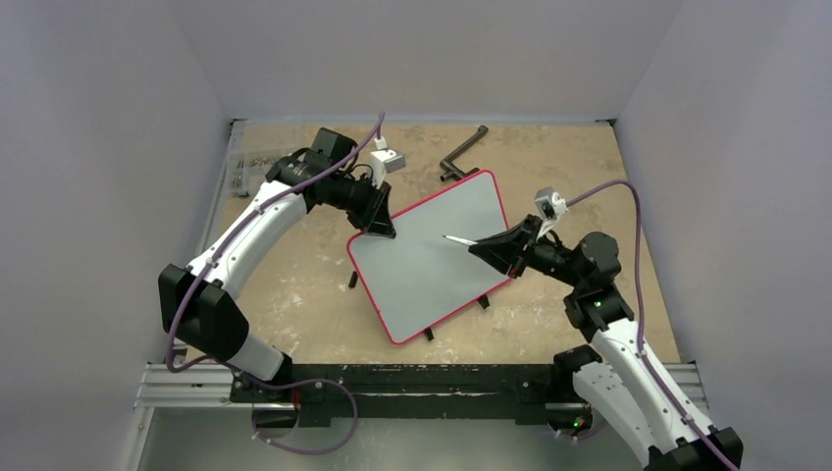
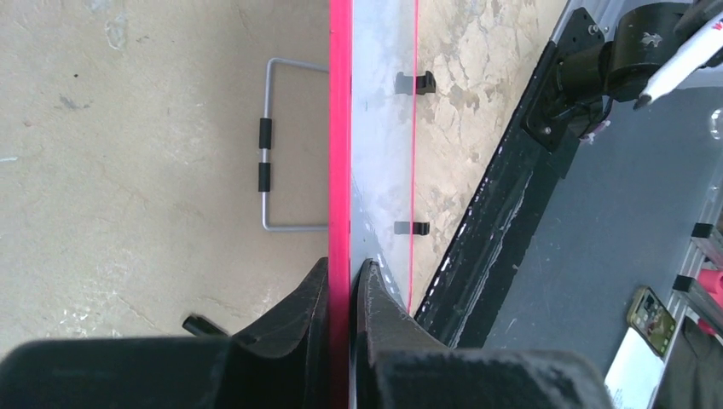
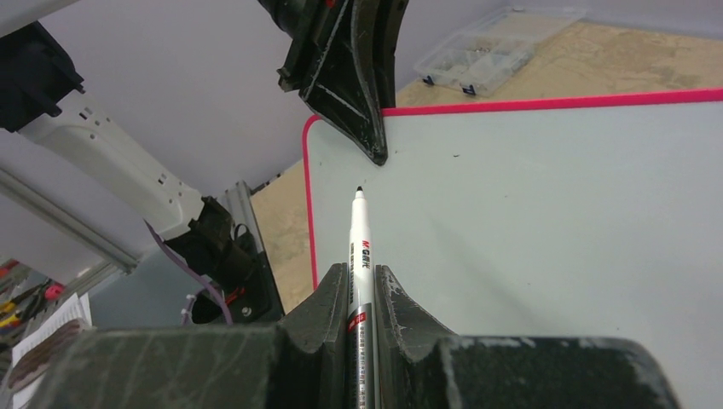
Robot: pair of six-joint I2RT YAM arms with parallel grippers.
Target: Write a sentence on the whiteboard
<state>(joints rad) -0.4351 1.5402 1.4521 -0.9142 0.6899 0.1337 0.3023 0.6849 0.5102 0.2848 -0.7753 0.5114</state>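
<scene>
In the left gripper [image 2: 341, 271], pinched tight: the red rim of the whiteboard [image 1: 432, 270], near its far-left corner, one finger on each face. In the right gripper [image 3: 359, 277], clamped shut: a marker [image 3: 360, 226], nib bare and pointing forward over the pale surface, near its middle. Nib and board do not touch. Board skewed on the table [image 1: 294, 294] between both arms. Past its far edge, a black crank [image 1: 461, 157] and a clear parts box [image 3: 486, 47].

Black crank [image 1: 469, 147], clear parts box [image 3: 494, 43] on tan table [image 1: 294, 294].
</scene>
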